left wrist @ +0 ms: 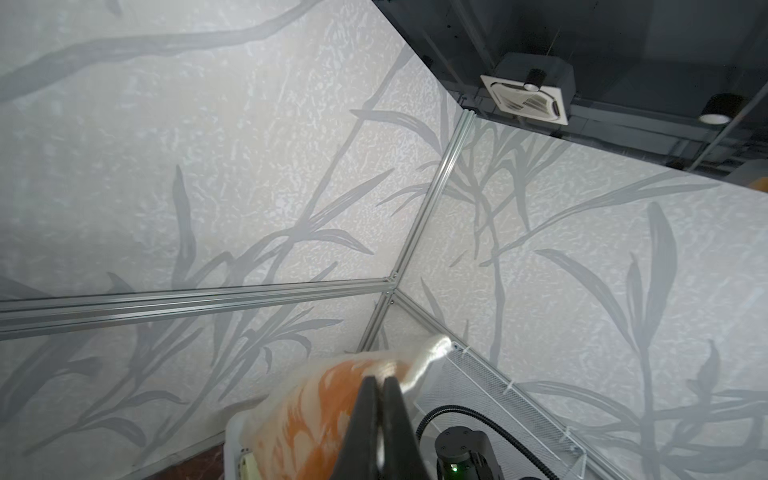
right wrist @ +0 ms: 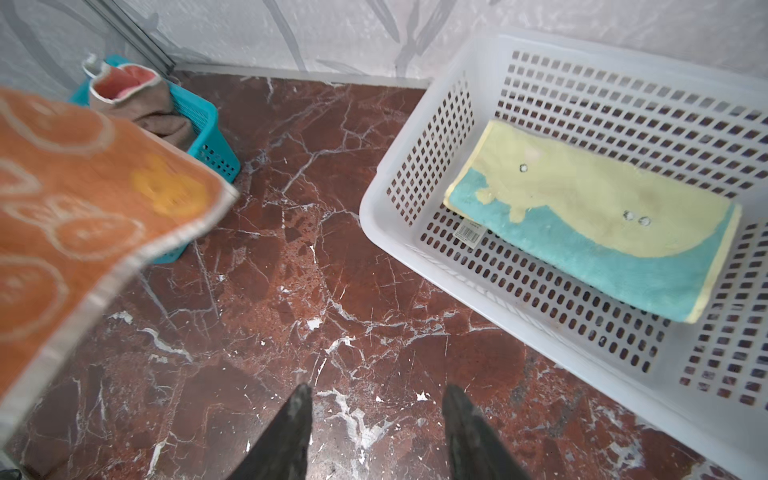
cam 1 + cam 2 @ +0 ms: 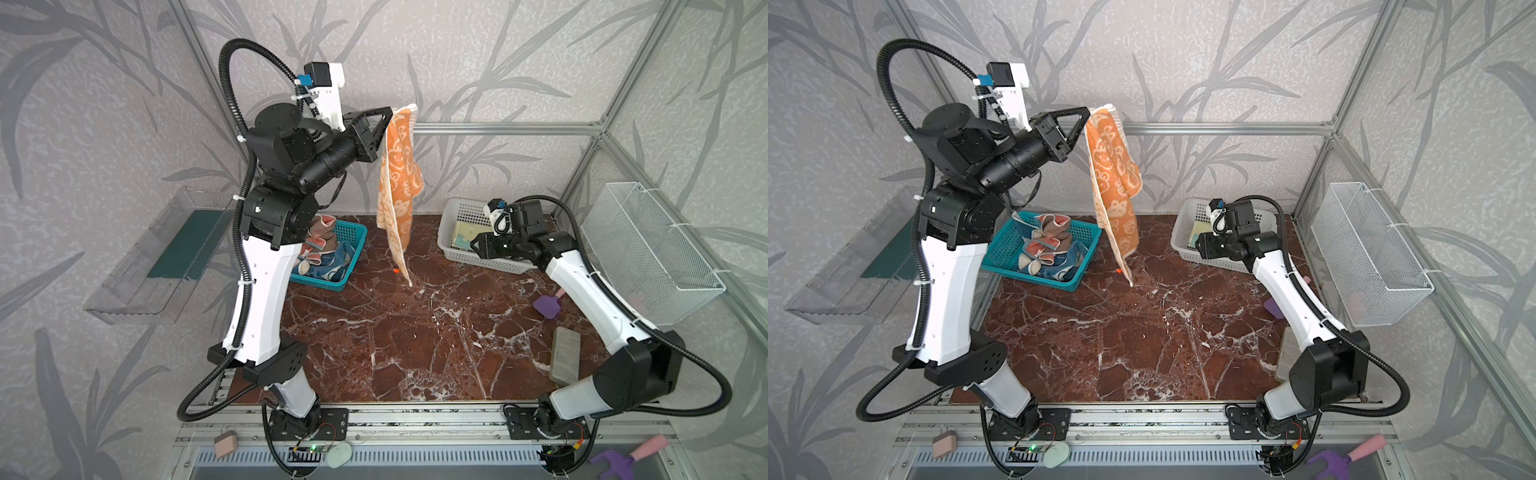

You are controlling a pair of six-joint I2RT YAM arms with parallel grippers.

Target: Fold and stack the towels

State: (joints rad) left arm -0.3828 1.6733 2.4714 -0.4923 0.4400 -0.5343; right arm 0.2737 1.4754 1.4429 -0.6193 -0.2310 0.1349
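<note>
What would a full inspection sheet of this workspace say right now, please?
Surface: brown marble table, white-veined, no spills seen.
Job's things: orange towel hangs from the left gripper; yellow and blue towel lies folded in the white basket; crumpled towels fill the teal basket.
Clutter: purple tool and grey block lie by the right arm.
Grippers: left gripper raised, fingers shut on the orange towel; right gripper low beside the white basket, fingers open, empty.
Cables: black hoses loop off both arms, clear of the towels.
Surroundings: wire basket on the wall by the right arm; clear shelf opposite.
</note>
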